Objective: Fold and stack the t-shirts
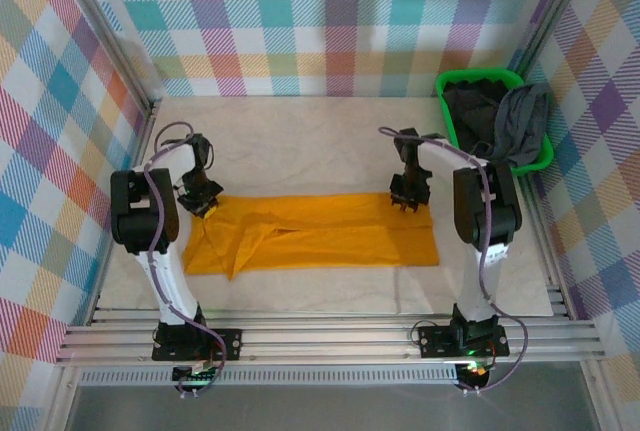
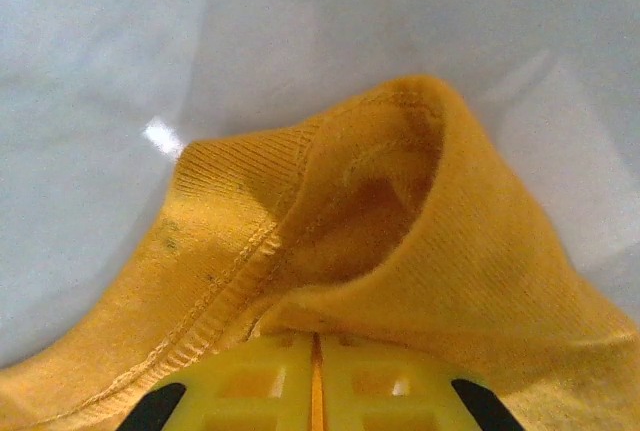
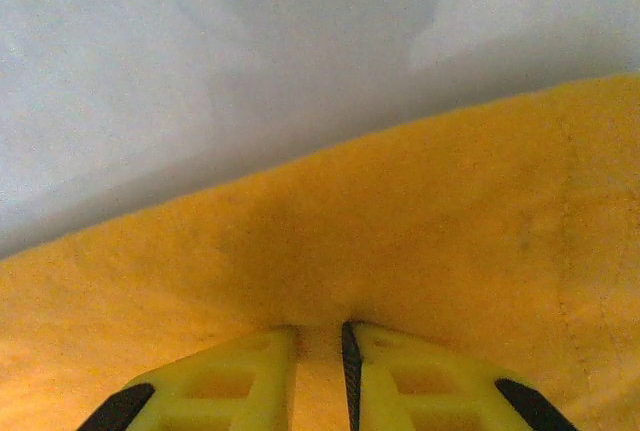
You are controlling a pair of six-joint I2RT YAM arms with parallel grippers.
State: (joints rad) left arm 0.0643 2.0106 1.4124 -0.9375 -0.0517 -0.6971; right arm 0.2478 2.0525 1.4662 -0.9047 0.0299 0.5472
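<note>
Two grippers at far edge of mustard-orange cloth t-shirt (image 1: 320, 236), spread across white table (image 1: 300, 131): left gripper (image 2: 315, 346) clamped on ribbed hem (image 2: 225, 271) at left, right gripper (image 3: 320, 336) slightly open at plain edge at right. Risk: shallow right hold slipping when lifted, skewing fold.

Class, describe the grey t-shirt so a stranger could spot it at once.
At the far right corner of the table sits a bright green basket. Bundled in it beside a near-black t-shirt, the grey t-shirt is the paler one, draped over the right rim.
</note>
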